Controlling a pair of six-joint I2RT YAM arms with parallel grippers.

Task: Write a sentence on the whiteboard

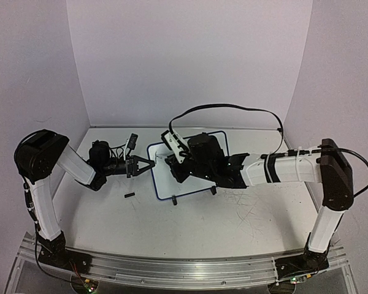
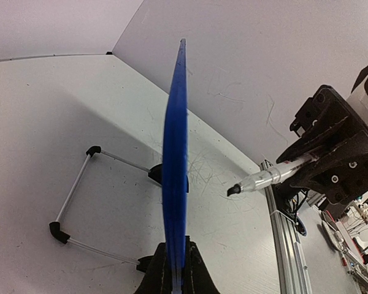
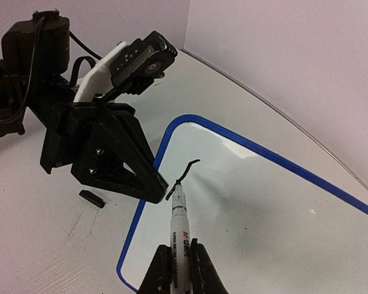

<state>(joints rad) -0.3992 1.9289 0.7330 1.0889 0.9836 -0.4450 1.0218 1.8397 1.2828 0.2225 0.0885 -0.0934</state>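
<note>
whiteboard point(image 1: 164, 181): propped on wire stand point(image 2: 73, 188) | left gripper point(image 2: 175, 260): clamped on whiteboard's left rim | right gripper point(image 3: 179, 260): grasping marker point(image 3: 180, 225), tip seemingly touching whiteboard beside short stroke point(image 3: 187, 168) | advice: press lightly, letters even, brace rim firmly

Red brand print on marker point(image 3: 179, 236) barrel, roughly "M&G" (smaller line beneath too blurred).

The whiteboard point(image 1: 162, 182) stood on the bench point(image 1: 233, 220), centred, toward the rear. The left end effector point(image 1: 150, 164) clamped its left rim. The right end effector point(image 3: 179, 269) reached over the board from the right, holding a marker point(image 3: 179, 217), tip near the left rim. A cap point(image 1: 129, 196) lay on the bench, left of the near-left corner
</note>
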